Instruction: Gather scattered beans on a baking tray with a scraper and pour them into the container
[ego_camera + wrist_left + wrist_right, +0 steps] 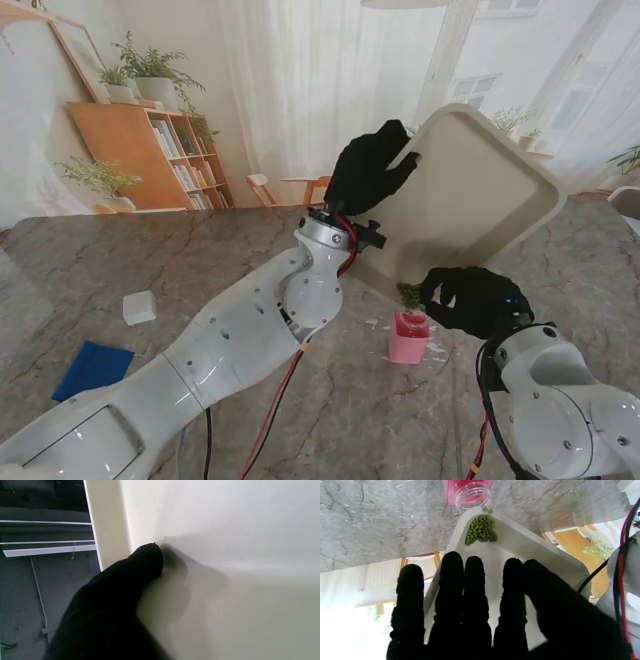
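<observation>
Beans: green pile [409,295] bunched in the tray's lowest corner, right over the container mouth; a few look to be tipping off the lip in the right wrist view [481,528].
Tray: cream baking tray [470,190] tilted steeply, low corner pointing down at about 7 o'clock of the tray, high edge up toward 1 o'clock.
Container: pink-based clear jar [409,338] upright on the bench [200,260], just under the pouring corner, mouth narrow [473,495].
Left hand: black-gloved left hand [368,165] clamped on the tray's upper left rim, thumb pressed on the inner face [147,560].
Right hand: right hand [470,300] at the tray's low edge near the corner, fingers [451,580] part open and curled toward the thumb in front of the tray; whether it truly grips or only props, cannot tell.
Scraper: not made out in any view.
Risk 1: corner sits slightly off the jar mouth, beans skip past onto the bench; pale bits already lie beside the jar.
Risk 2: more tilt releases the pile at once and overshoots the narrow mouth.
Risk 3: corner or right hand nudges the light jar and tips it.
Risk 4: left grip on the smooth rim slips, tray swings.
</observation>
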Motion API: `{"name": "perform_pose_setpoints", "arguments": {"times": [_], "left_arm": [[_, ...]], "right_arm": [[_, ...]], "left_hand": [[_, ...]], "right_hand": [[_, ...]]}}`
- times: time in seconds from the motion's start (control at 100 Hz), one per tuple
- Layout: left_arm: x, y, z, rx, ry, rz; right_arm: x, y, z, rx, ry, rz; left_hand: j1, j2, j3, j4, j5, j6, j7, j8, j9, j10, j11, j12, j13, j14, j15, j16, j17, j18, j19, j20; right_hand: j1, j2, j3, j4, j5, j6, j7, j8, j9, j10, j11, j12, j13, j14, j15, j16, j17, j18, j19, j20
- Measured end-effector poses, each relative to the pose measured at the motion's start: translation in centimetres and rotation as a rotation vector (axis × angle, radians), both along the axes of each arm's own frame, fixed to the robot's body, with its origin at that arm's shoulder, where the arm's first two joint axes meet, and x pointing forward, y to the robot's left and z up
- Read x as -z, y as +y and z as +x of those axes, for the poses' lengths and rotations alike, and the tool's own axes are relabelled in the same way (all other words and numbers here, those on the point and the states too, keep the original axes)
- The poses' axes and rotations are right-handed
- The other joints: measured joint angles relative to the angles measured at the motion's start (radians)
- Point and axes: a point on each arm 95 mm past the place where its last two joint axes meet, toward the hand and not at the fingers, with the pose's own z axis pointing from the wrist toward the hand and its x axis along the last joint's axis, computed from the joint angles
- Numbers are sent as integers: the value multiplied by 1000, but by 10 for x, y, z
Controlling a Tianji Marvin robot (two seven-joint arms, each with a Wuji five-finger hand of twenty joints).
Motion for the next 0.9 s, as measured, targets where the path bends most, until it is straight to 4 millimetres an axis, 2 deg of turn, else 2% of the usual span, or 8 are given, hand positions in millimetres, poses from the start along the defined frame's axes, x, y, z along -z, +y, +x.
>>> {"name": "perform_pose_setpoints", "arguments": {"times": [0.9], "left_arm": [[5,0,2,-10,-18,-22]], "right_arm": [[0,0,1,-1,6,0]], "left_hand": [[0,0,-10,0,0,-2,0,0,-1,-2,-1,1,1,-6,0,1,0,-7,0,0]], "right_hand": [[0,0,0,0,0,0,0,0,0,0,0,0,0,0,0,0,0,0,0,0]]}}
